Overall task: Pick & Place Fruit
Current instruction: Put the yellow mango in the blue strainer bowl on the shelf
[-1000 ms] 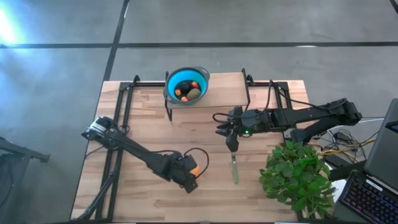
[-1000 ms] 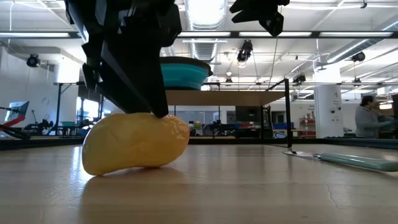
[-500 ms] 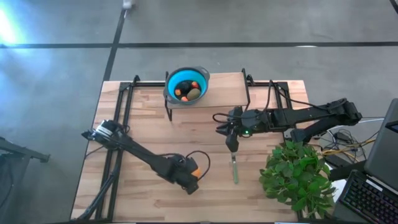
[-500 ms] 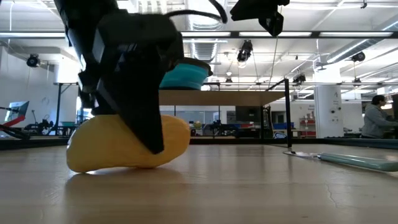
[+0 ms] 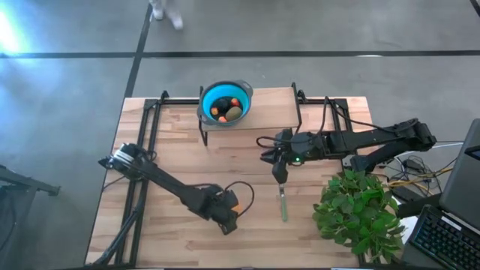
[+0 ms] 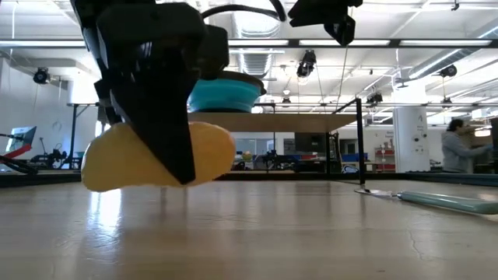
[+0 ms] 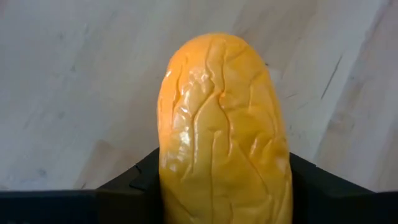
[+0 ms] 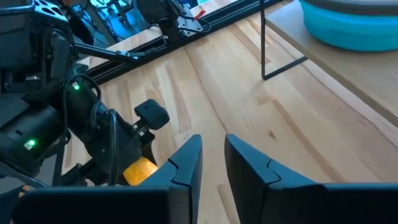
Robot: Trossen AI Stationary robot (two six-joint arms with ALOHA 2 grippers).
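Gripping the yellow-orange oblong fruit (image 6: pixel 159 155) at the near edge, about 6 o'clock: left gripper (image 5: pixel 228 212), fingers clenched on both sides, fruit clear of the desk (image 5: pixel 169 142) in the low view. Lying toward 4 o'clock on the wood: green-handled knife-like utensil (image 5: pixel 283 204). Hovering just beyond its far end, near centre: right gripper (image 5: pixel 279 175), fingers (image 8: pixel 186 163) slightly parted, grasping nothing. Sitting farthest, at 12 o'clock on a raised shelf: blue bowl (image 5: pixel 207 101) with small fruit pieces (image 5: pixel 226 110).
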